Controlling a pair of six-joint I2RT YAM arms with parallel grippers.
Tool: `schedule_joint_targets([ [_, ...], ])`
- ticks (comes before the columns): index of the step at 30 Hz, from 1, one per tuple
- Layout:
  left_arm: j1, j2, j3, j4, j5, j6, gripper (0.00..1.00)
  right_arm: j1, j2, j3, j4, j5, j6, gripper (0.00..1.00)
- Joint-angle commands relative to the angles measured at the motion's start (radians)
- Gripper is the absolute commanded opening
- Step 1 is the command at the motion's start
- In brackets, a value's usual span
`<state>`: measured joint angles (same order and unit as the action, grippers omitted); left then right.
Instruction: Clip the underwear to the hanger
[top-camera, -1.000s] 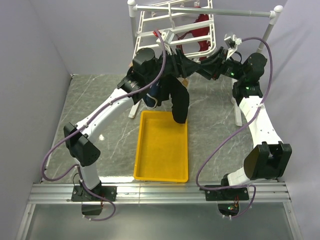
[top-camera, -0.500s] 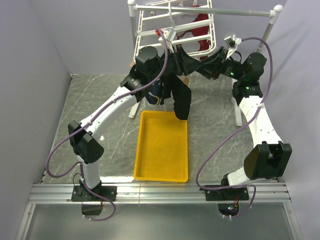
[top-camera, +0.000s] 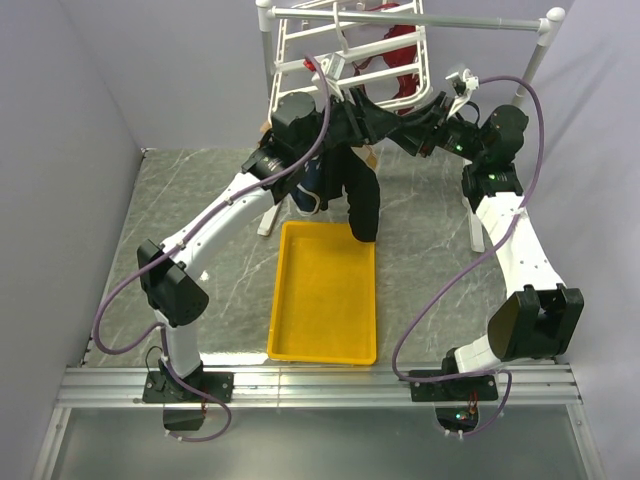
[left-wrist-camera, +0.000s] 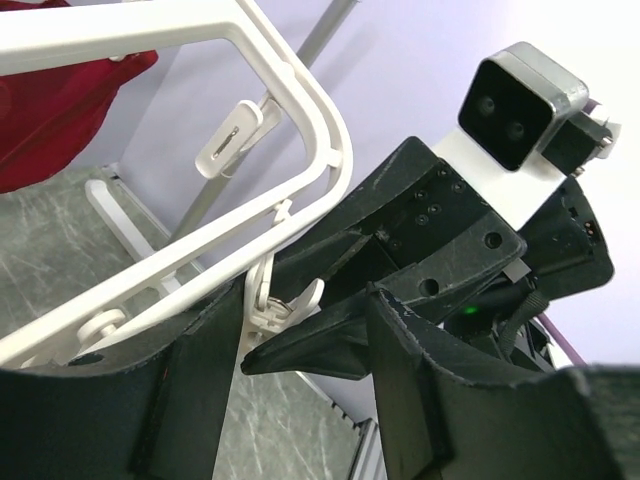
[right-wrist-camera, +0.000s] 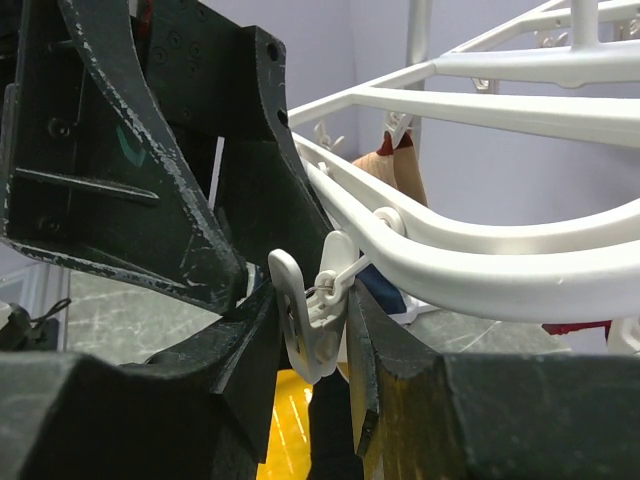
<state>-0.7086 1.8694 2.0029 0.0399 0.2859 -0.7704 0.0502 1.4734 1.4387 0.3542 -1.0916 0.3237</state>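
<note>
Setup here is a grey marbled table (top-camera: 200, 200) boxed in by plain lavender walls (top-camera: 80, 100), arms bolted at the near edge. From above, both arms meet in a black tangle under the hanger (right-wrist-camera: 480, 255) and we can't sort out the fingers at all. The underwear (top-camera: 362, 205) dangles below that tangle, its lower end over the far end of a yellow tray (top-camera: 323, 300). The wrist cams clear it up. The right gripper (right-wrist-camera: 308, 300) is pinching one of the little white clips (right-wrist-camera: 300, 345) that hangs off the hanger's rim. The left gripper (left-wrist-camera: 300, 330) has its fingers spread, straddling that same clip and the right one's fingertip. Around it, a red garment (top-camera: 405, 45) hangs on the rack's far side, a navy pair (top-camera: 308, 192) sits just left of the black shorts, and a white pole stand (top-camera: 420, 19) crosses the top.
</note>
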Motion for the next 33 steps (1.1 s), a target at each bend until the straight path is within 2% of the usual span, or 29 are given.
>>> schedule_joint_targets([
  [1, 0.006, 0.017, 0.043, 0.052, -0.137, 0.046, 0.58, 0.063, -0.050, -0.006, 0.057, -0.103, 0.026, 0.00],
  [4, 0.006, 0.031, 0.045, 0.029, -0.139, 0.059, 0.51, 0.069, -0.042, 0.006, 0.058, -0.117, 0.043, 0.00],
  [5, 0.008, 0.033, 0.043, 0.025, -0.140, 0.062, 0.45, 0.073, -0.042, 0.011, 0.061, -0.122, 0.052, 0.00],
  [7, 0.009, 0.031, 0.031, 0.032, -0.143, 0.062, 0.38, 0.073, -0.038, 0.014, 0.068, -0.134, 0.060, 0.00],
  [10, 0.015, 0.022, 0.005, 0.078, -0.123, 0.042, 0.19, 0.073, -0.033, 0.022, 0.042, -0.146, 0.055, 0.00],
  [12, 0.018, 0.022, 0.003, 0.087, -0.111, 0.034, 0.11, 0.073, -0.035, 0.020, 0.022, -0.149, 0.029, 0.00],
  [13, 0.018, 0.020, 0.008, 0.090, -0.108, 0.033, 0.03, 0.073, -0.036, 0.017, -0.004, -0.146, 0.017, 0.02],
  [14, 0.020, 0.019, 0.010, 0.094, -0.102, 0.034, 0.00, 0.071, -0.038, 0.015, -0.018, -0.145, -0.006, 0.10],
  [19, 0.018, 0.002, -0.003, 0.110, -0.091, 0.033, 0.00, 0.057, -0.044, 0.008, -0.107, -0.129, -0.083, 0.27],
  [20, 0.020, 0.001, -0.003, 0.110, -0.093, 0.033, 0.00, 0.053, -0.045, 0.009, -0.122, -0.125, -0.097, 0.33],
  [24, 0.020, -0.009, -0.015, 0.118, -0.085, 0.034, 0.00, 0.039, -0.045, 0.014, -0.201, -0.108, -0.149, 0.43],
  [25, 0.021, -0.010, -0.016, 0.120, -0.083, 0.034, 0.00, 0.036, -0.047, 0.020, -0.214, -0.102, -0.172, 0.47],
  [26, 0.024, -0.010, -0.016, 0.123, -0.082, 0.034, 0.00, 0.033, -0.047, 0.022, -0.225, -0.099, -0.179, 0.62],
  [28, 0.026, -0.009, -0.016, 0.124, -0.082, 0.034, 0.00, 0.024, -0.050, 0.019, -0.244, -0.093, -0.195, 0.78],
  [29, 0.031, -0.009, -0.018, 0.124, -0.080, 0.033, 0.00, 0.020, -0.058, 0.016, -0.250, -0.079, -0.201, 0.83],
  [33, 0.040, -0.013, -0.027, 0.117, -0.068, 0.040, 0.00, -0.018, -0.076, -0.004, -0.294, -0.102, -0.242, 0.90],
])
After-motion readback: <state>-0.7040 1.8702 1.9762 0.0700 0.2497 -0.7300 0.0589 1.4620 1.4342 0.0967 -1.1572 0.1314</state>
